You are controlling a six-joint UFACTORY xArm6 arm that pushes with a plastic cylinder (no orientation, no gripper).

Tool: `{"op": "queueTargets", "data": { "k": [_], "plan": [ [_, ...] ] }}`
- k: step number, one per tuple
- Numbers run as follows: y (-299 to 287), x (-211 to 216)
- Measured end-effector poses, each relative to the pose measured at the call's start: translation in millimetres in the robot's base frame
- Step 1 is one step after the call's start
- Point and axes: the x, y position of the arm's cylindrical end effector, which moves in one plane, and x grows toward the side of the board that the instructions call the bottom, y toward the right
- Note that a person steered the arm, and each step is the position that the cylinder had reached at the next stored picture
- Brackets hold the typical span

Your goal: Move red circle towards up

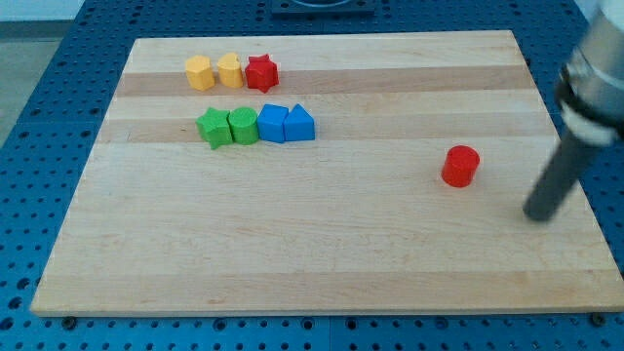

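Nearest camera: my tip (538, 215), lower end of dark rod, on pale wooden board (322, 253) at view's right; rod's upper part blurred, cut off by frame edge. No fingers on this rig, so no finger state to report. Red circle block (460, 166) lies left of and slightly above tip, apart, not touching. Upper-left row: two yellow blocks (200, 72) (230, 70), shapes unclear, and red star block (261, 71). Row below: green star block (214, 127), green block (244, 125), two blue blocks (272, 123) (300, 124), packed close.

Yellow blocks (214, 71), red star (261, 72), green blocks (228, 127), blue blocks (286, 124), wooden board (322, 253).
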Motion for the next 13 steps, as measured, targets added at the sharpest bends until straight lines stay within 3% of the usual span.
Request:
{"op": "queueTargets", "data": {
  "k": [1,2,5,7,8,9,10,13],
  "plan": [
    [-48.5,34.5],
    [-69.2,21.4],
    [-71.4,-107.6],
    [-76.8,-164.1],
    [-76.9,-169.1],
    [-76.2,-107.2],
    [-53.9,-107.4],
    [-60.7,-201.0]
  ]
}}
